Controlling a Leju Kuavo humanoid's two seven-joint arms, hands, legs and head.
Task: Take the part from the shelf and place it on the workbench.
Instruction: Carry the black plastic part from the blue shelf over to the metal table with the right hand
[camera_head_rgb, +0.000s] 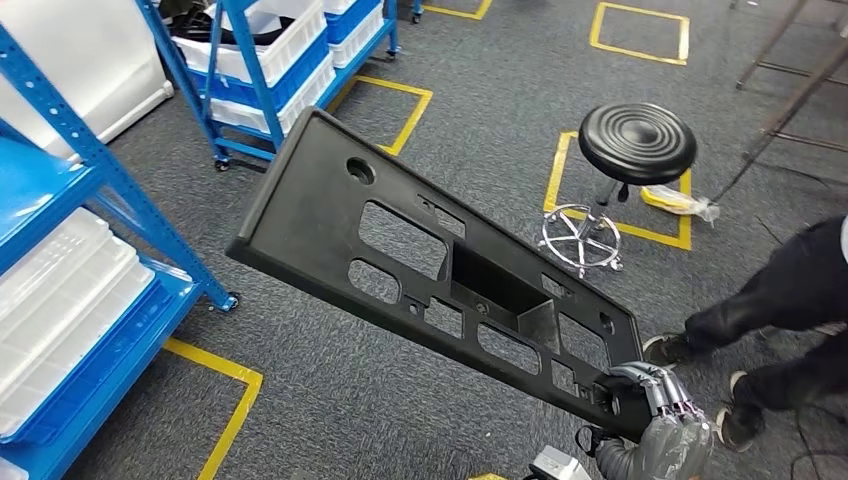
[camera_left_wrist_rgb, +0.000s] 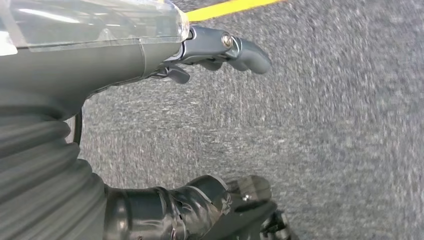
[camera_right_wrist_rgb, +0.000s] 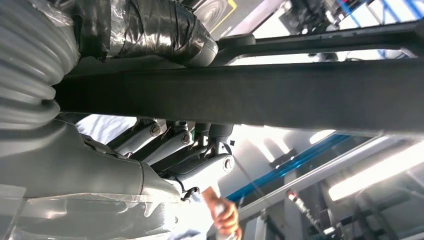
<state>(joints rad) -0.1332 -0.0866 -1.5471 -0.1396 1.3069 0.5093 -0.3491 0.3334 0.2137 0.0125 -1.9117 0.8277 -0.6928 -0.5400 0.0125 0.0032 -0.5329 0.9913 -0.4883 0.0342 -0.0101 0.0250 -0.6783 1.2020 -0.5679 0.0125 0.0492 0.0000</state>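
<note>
Silver and grey, the right hand (camera_head_rgb: 655, 400) grips one end of the part (camera_head_rgb: 430, 265), a long black plastic panel, its fingers (camera_right_wrist_rgb: 172, 142) closed over the edge with the thumb on the other face. From that hold low on the robot's right, the panel's long axis runs up and away to the left, the free end tilted higher and pointing toward the blue shelf (camera_head_rgb: 110, 190), so it hangs in the air above the floor. The left hand (camera_left_wrist_rgb: 220, 50) holds nothing, fingers loosely curled but apart over the grey carpet (camera_left_wrist_rgb: 325, 125). Yellow tape squares (camera_head_rgb: 395, 110) mark the carpet; a black round stool (camera_head_rgb: 635, 140) stands on a chrome base beyond the panel, and a person's dark-trousered legs (camera_head_rgb: 780, 300) are just right of it. White bins (camera_head_rgb: 60, 300) fill the shelf. The panel has several rectangular cut-outs, one round hole near its far end and a raised rim.
</note>
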